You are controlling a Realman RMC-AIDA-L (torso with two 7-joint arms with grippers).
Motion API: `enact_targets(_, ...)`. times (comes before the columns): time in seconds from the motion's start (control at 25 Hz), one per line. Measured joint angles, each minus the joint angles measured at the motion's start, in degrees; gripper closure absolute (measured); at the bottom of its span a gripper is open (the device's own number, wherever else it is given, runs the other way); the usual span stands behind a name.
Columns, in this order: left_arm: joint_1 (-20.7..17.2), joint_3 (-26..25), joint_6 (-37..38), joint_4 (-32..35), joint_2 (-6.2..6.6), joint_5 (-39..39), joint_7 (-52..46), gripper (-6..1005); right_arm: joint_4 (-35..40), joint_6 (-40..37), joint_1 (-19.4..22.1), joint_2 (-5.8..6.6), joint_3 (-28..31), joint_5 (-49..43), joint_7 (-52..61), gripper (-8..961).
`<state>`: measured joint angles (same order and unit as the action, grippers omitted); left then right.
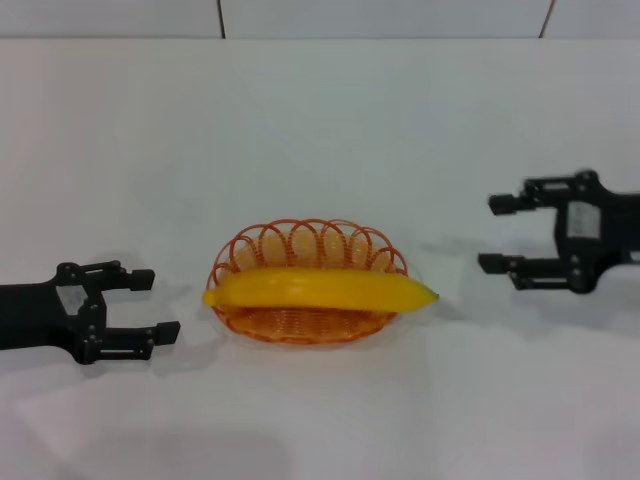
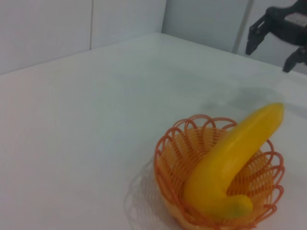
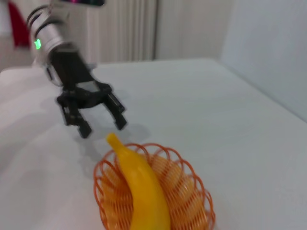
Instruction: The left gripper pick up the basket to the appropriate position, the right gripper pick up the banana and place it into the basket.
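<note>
The orange wire basket (image 1: 300,245) (image 2: 177,158) (image 3: 192,187) stands on the white table in the middle of the head view. The yellow banana (image 1: 318,290) (image 2: 230,163) (image 3: 144,187) lies across it lengthwise, both ends reaching past the rim. My left gripper (image 1: 155,304) (image 3: 100,125) is open at table level, a short way left of the basket, touching nothing. My right gripper (image 1: 492,234) (image 2: 268,53) hangs open to the right of the basket, a little above the table, holding nothing.
The white table (image 1: 320,130) stretches all round the basket. A pale wall runs along its far edge (image 1: 320,38).
</note>
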<state>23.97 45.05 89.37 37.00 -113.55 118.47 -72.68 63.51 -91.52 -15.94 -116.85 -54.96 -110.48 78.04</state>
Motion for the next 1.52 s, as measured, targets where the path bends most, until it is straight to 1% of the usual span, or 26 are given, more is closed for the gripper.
enact_targets(0.12,0.2,0.1,0.0,0.0,0.0,0.0,0.0,150,-9.6,-0.1,-0.2,0.1,4.7,-0.3,-9.0,293)
enact_targets(0.24,0.4,0.1,0.0,0.0,0.0,0.0,0.0,150,-16.6,0.5,-0.6,0.17,6.1,-1.6,-15.6,290)
enact_targets(0.36,0.4,0.3,0.0,0.0,0.0,0.0,0.3,150,-20.8,0.7,-1.5,0.17,6.3,-3.3,-18.3,288)
enact_targets(0.48,0.0,0.5,0.3,0.0,-0.25,0.0,3.9,150,-23.8,0.8,-2.8,0.18,6.6,-3.4,-20.3,288)
enact_targets(0.56,-0.6,0.5,0.5,0.0,-0.59,0.2,7.3,150,-25.1,0.8,-3.8,0.2,7.5,-3.3,-20.9,288)
enact_targets(0.68,-1.6,0.2,0.5,0.0,-0.9,0.7,9.6,150,-26.9,0.8,-4.8,0.21,9.1,-3.3,-21.4,288)
enact_targets(0.84,-3.0,-3.1,0.3,0.0,-1.27,0.0,12.9,151,-28.6,0.9,-5.1,0.22,11.4,-3.2,-23.3,288)
enact_targets(1.0,-2.7,-4.6,0.1,0.0,-1.49,0.0,13.3,151,-29.7,0.9,-5.2,0.22,13.0,-3.4,-24.8,288)
enact_targets(1.2,-2.2,-4.6,0.0,0.0,-1.96,0.5,13.7,151,-29.9,0.9,-5.7,0.22,13.2,-3.6,-25.0,288)
enact_targets(1.52,-2.2,-4.4,0.0,0.0,-2.03,0.2,14.0,151,-30.5,0.8,-6.0,0.22,13.2,-3.7,-25.0,288)
